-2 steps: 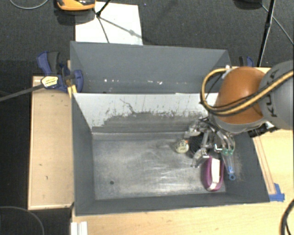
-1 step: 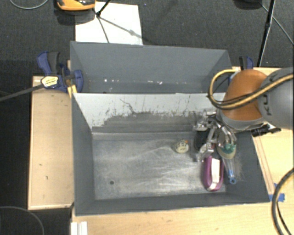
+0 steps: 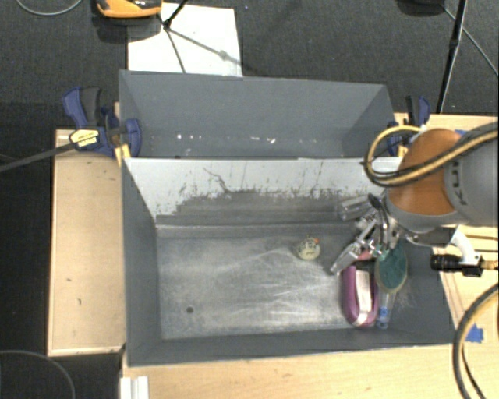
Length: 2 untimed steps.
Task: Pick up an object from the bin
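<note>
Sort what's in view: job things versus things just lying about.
Job: gripper, grey bin, purple-and-white object and dark green oval piece right beside the gripper.
Lying about: small round yellowish thing mid-floor; small blue piece by the front wall.

Up and to the left of the gripper [image 3: 360, 253], well apart from it, a dark floor [image 3: 47, 47] is spreading all around under soft, even light. A white sheet [image 3: 204, 43] is lying on it with thin black rods [image 3: 178, 53] crossing over it. Further up, a yellow-and-black thing [image 3: 129, 8] is poking in at the top edge. A thin dark pole [image 3: 454, 54] is slanting down above the gripper, and a black cable [image 3: 31, 155] is trailing over the floor far to its left.
</note>
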Each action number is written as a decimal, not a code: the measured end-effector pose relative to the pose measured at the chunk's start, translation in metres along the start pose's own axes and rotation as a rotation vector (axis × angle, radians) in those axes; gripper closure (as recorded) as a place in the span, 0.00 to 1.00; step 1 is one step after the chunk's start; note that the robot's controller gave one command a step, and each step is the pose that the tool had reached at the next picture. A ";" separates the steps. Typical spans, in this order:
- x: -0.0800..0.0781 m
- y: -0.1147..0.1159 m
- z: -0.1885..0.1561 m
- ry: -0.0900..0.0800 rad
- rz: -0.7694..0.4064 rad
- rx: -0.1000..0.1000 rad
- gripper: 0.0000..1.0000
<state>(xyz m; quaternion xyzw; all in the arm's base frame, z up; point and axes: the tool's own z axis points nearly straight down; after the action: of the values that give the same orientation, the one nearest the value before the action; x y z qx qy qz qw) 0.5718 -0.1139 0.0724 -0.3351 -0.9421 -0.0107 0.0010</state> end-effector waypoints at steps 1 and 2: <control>0.077 -0.009 0.000 -0.020 0.214 0.010 0.00; 0.075 -0.008 -0.001 -0.017 0.210 0.014 0.00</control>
<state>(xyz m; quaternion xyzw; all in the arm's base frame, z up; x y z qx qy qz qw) 0.5083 -0.0725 0.0740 -0.4320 -0.9019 -0.0009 -0.0037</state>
